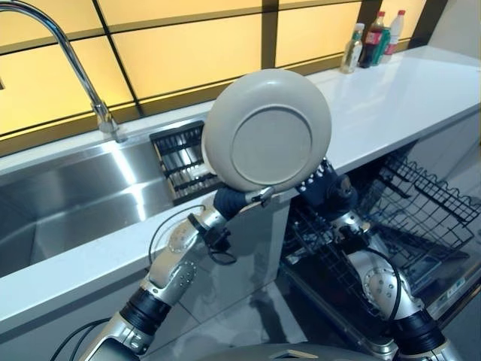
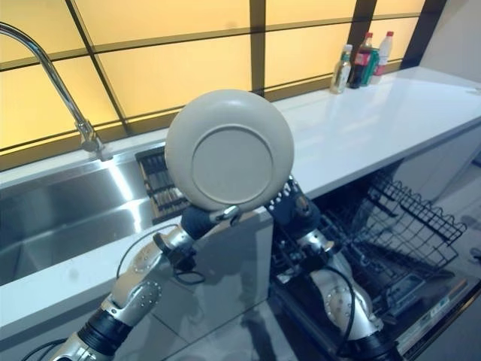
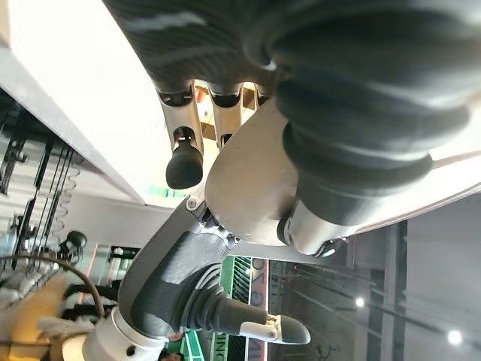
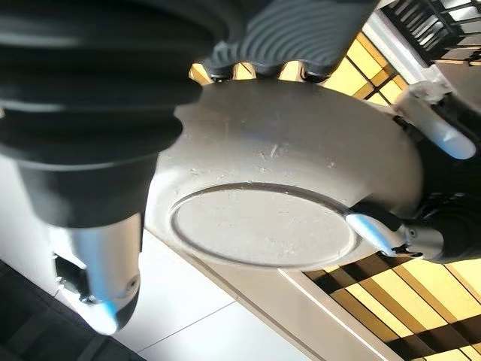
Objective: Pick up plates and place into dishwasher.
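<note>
While held upright above surface (image 1: 391, 105), plate (image 1: 267, 139): rigid, glazed, breakable, likely slippery. Left hand (image 1: 234, 200) fingers clamped on lower rim; right hand (image 1: 325, 188) fingers spread open. Best gripped at rim.

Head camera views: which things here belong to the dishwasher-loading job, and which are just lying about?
Job:
- grey plate, held upright, underside toward the camera
- left hand at its lower rim
- right hand at its right rim
- open dishwasher rack

Lying about:
- bottles on the far countertop
- sink
- faucet
</note>
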Controlling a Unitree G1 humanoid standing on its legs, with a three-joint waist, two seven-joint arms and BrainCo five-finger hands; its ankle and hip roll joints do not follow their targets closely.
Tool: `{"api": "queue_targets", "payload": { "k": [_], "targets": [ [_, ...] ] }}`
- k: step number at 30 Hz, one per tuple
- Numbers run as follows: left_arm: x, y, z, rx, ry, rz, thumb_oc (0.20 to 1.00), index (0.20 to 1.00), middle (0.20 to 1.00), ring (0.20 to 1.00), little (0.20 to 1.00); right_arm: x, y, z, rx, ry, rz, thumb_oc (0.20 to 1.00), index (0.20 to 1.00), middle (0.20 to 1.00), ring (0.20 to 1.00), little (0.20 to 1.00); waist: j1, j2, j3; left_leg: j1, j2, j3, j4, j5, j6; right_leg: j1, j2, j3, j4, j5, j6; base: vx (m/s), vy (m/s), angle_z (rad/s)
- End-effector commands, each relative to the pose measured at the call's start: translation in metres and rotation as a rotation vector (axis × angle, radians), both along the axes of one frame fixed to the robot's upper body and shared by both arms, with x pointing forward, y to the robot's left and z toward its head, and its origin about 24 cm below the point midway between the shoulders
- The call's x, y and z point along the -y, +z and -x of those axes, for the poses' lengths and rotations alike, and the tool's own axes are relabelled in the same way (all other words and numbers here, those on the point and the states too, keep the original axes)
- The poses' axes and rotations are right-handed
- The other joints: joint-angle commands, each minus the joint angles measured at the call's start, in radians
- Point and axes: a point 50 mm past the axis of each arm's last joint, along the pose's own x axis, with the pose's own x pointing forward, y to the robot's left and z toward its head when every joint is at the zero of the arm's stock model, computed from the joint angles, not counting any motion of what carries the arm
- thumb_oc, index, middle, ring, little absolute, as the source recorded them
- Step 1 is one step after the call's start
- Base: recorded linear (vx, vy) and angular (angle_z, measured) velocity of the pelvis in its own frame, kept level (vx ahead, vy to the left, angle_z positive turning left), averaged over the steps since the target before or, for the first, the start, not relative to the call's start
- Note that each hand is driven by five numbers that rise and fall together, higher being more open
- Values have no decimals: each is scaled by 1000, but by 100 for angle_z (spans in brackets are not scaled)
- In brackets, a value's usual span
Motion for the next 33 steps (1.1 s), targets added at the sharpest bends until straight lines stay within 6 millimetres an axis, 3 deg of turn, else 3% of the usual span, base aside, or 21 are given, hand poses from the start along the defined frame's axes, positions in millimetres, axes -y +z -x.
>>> {"api": "queue_targets", "payload": {
  "k": [1,11,20,33],
  "targets": [
    [-1,-10,-11,33,42,-119,200,200,200,200,200,-12,43,-1,199,87,-105,1000,1000,1000,1000,1000,16,-25,-5,-18,-74,-10,6,-62,96,-57,30,-37,12,64,25,0,0,0],
    [-3,-17,-11,28,46,-133,200,200,200,200,200,-15,43,0,183,123,-93,1000,1000,1000,1000,1000,14,-28,1,-19,-73,-7,6,-61,95,-60,29,-32,14,66,27,0,0,0],
    [5,-13,-8,0,-33,-13,200,200,200,200,200,-24,44,-5,157,116,-117,1000,1000,1000,1000,1000,18,-25,-1,-19,-73,-10,6,-60,93,-57,27,-37,8,70,26,0,0,0],
    [32,-22,10,-148,-343,208,200,200,200,200,200,-43,59,-18,226,184,-176,1000,1000,1000,1000,1000,40,-26,-19,-18,-72,-22,6,-65,90,-46,21,-47,1,67,25,0,0,0]
  ]
}}
